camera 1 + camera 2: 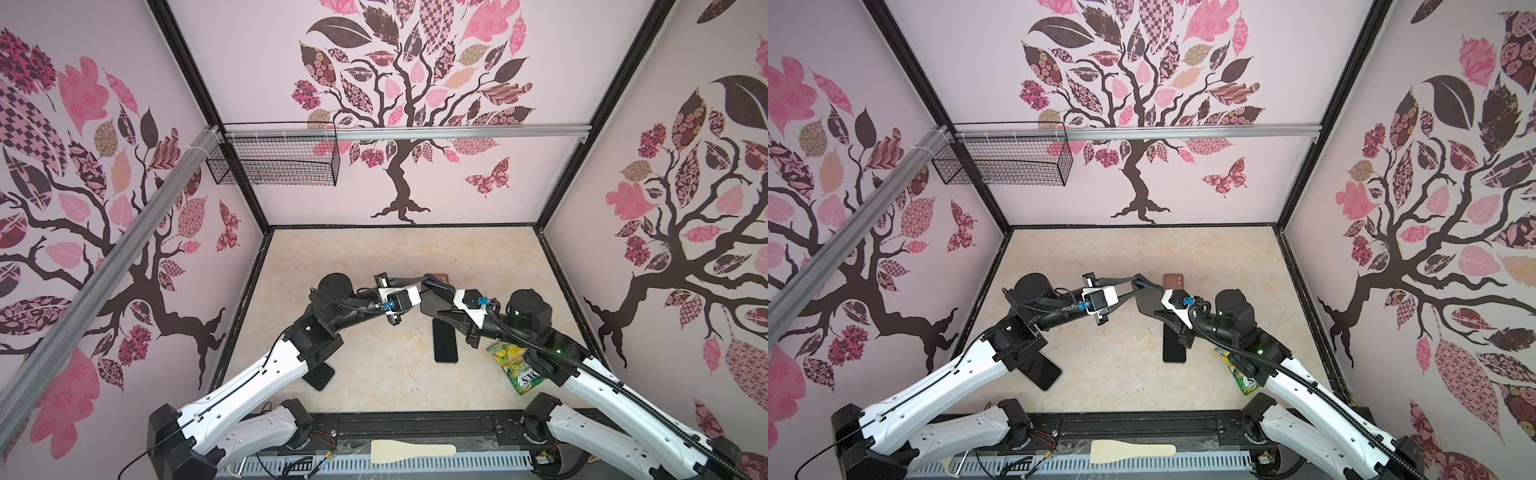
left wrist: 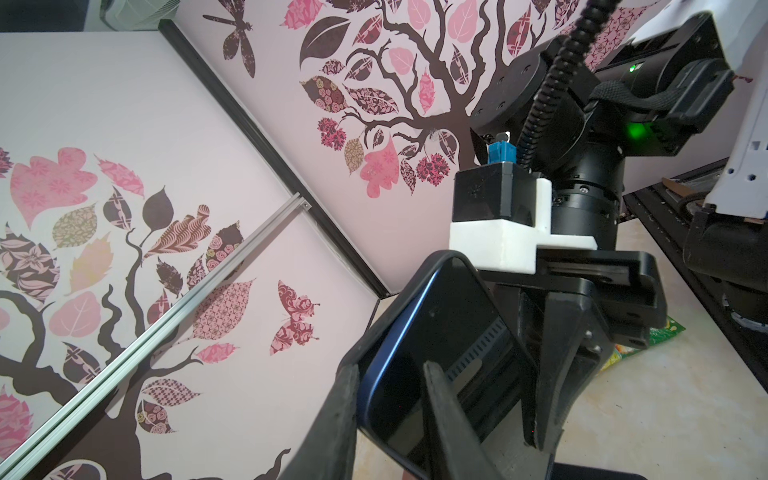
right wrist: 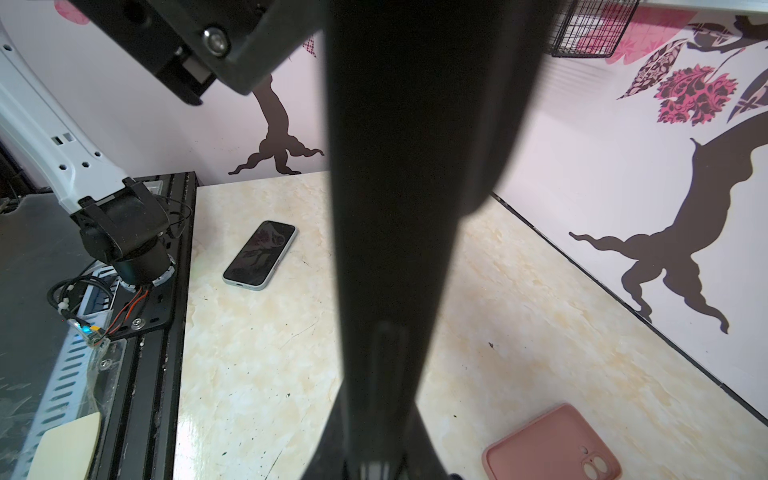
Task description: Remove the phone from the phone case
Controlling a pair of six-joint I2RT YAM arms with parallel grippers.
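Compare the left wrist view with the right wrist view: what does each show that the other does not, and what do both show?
Only the left wrist view: the screen of the blue-edged phone, held by the right gripper, and a green snack bag. Only the right wrist view: a light-edged phone lying flat on the table, and the wire basket. Both: the table, the tree-patterned walls and, probably, the black case, just a dark band in the right wrist view.

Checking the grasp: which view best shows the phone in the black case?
The left wrist view: the blue-edged phone is close, screen visible, black case around its edge. Both top views show it small, between the arms. The right wrist view shows only a dark blur.
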